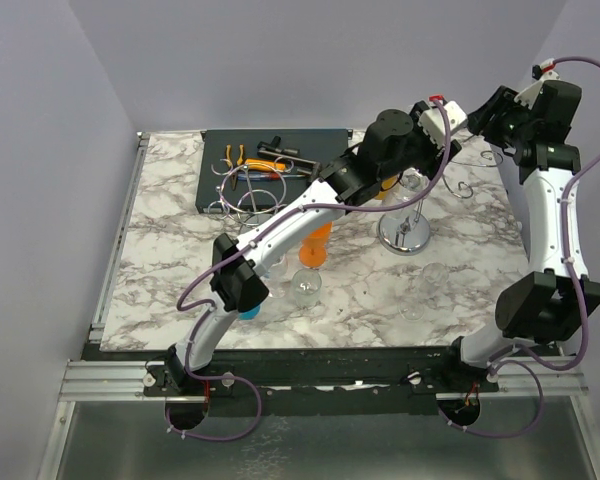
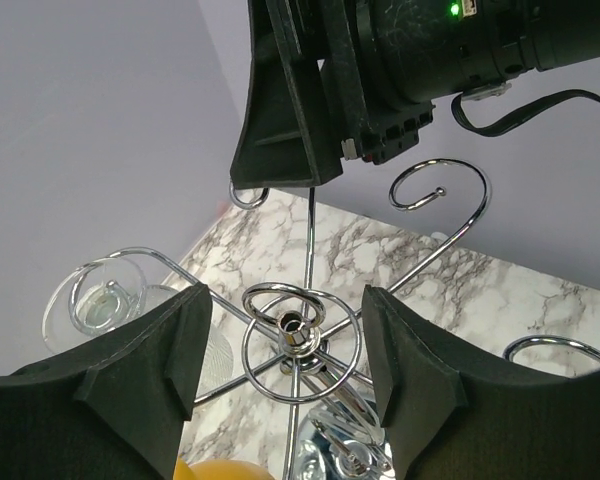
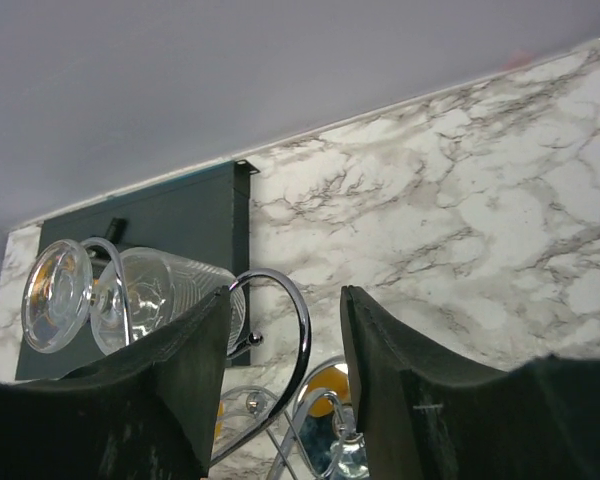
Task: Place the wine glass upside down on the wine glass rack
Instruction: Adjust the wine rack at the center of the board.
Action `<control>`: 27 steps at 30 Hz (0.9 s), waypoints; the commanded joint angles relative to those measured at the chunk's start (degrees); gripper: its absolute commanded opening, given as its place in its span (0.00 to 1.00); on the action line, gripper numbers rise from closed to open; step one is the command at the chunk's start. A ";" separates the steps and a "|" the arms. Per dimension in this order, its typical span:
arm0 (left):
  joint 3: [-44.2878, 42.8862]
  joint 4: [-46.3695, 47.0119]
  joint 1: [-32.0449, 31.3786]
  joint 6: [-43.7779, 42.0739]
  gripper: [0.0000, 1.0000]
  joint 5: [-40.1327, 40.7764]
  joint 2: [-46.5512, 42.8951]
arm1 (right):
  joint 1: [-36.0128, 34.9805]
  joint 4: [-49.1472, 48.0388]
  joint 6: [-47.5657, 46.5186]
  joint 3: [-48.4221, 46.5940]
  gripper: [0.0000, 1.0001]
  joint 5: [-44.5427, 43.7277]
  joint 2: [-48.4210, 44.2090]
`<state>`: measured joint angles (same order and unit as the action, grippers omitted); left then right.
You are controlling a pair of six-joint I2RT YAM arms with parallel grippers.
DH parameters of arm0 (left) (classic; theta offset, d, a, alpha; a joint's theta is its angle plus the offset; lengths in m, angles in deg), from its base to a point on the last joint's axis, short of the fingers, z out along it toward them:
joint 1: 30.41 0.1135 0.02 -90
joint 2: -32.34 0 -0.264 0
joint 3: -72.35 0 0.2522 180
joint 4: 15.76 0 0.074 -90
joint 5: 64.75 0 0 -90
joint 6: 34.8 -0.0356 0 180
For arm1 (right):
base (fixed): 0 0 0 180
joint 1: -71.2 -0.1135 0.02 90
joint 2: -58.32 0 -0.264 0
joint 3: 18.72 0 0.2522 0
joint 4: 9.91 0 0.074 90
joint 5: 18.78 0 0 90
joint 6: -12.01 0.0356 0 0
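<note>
Broadly, the marble table [image 1: 180, 250] lies open at its left, while both arms crowd the wine glass rack [image 1: 404, 236] toward the back-right edge. Left gripper [image 2: 285, 320] and right gripper [image 3: 285, 300] stand wide, gripping nothing — the wine glass [image 3: 130, 290] hangs by its foot in a rack loop, bowl partly hidden behind a finger.
</note>
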<state>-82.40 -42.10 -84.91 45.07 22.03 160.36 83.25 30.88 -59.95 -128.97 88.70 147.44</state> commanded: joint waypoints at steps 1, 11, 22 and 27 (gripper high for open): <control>-2.84 0.18 -0.17 -0.04 0.67 2.83 1.75 | 0.81 -2.81 2.66 -0.43 0.50 7.88 2.13; -4.21 0.12 -0.17 -1.26 0.55 2.78 3.44 | 0.95 -5.16 4.45 3.67 0.21 8.52 -1.41; -1.81 0.10 0.27 -3.95 0.46 5.42 1.73 | 1.07 -6.86 5.67 10.41 0.00 -1.47 -7.77; -0.70 0.10 0.53 -5.24 0.42 5.55 0.95 | 1.08 -6.43 6.75 13.87 0.00 -7.59 -10.39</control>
<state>-84.17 -42.10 -85.24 41.86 24.50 162.81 84.19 23.08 -51.67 -118.15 87.78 140.38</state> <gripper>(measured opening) 0.448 0.251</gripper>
